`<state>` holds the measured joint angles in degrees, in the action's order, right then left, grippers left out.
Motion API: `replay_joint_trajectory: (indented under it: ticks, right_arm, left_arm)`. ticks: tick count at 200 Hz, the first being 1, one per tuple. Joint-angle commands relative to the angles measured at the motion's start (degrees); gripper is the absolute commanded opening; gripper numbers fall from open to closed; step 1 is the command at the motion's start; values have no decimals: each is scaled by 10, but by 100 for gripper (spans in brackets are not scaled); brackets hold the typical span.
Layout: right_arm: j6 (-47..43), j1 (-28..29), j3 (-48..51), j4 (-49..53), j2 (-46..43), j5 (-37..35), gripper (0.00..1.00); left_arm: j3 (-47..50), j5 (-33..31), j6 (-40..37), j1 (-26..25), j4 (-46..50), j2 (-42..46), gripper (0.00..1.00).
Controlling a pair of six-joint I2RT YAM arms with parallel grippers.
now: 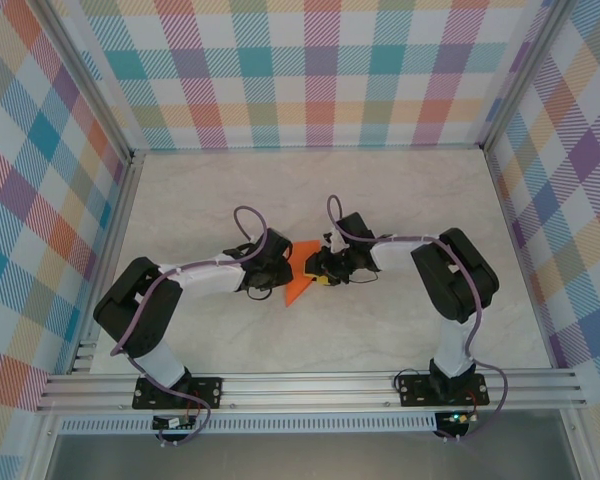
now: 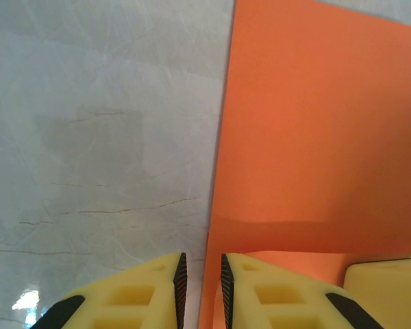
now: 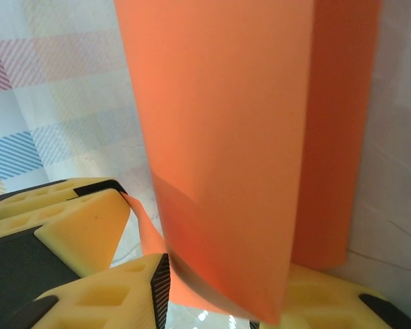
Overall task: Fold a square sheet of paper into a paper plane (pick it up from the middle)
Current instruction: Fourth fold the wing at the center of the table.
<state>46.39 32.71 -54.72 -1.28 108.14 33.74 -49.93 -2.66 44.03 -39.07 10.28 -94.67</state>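
At one edge of the thin, bright orange square sheet of paper [image 1: 298, 287], the left end effector [image 2: 201, 269] has its hollow-celled yellow fingers [image 2: 144, 295] slightly parted. The sheet rests on the middle of the pale, marble-veined surface [image 1: 380, 190]. It is smooth, matte and gently bowed, with one soft crease low down. The right end effector [image 3: 226, 274] faces it from the opposite side, blocky yellow jaws apart, the curved paper loosely between them.

Elbows bent, both arms met mid-desk; the left gripper [image 2: 202, 269] stood slightly parted at the edge of the square sheet of paper [image 2: 315, 137], the right gripper [image 3: 226, 291] stood parted around it.
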Motion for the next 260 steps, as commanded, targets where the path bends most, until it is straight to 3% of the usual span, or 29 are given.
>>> replay_joint_trajectory:
  ticks: [1,29,56,122,180,260]
  right_arm:
    - [6,4,-2,-33,9,18,32]
    - [13,4,0,-28,6,0,13]
    - [27,5,10,12,-22,-62,6]
    - [94,6,53,113,-134,-197,4]
    - [101,17,26,157,-159,-193,5]
    - [97,24,14,209,-241,-263,5]
  left_arm:
    - [9,-5,-3,7,-5,12,23]
    - [10,-1,-4,8,-3,20,25]
    - [19,8,-13,8,-7,43,33]
    - [79,27,-59,-22,-81,112,54]
    - [125,28,-117,-63,-178,165,74]
    - [158,-6,-134,-72,-184,236,83]
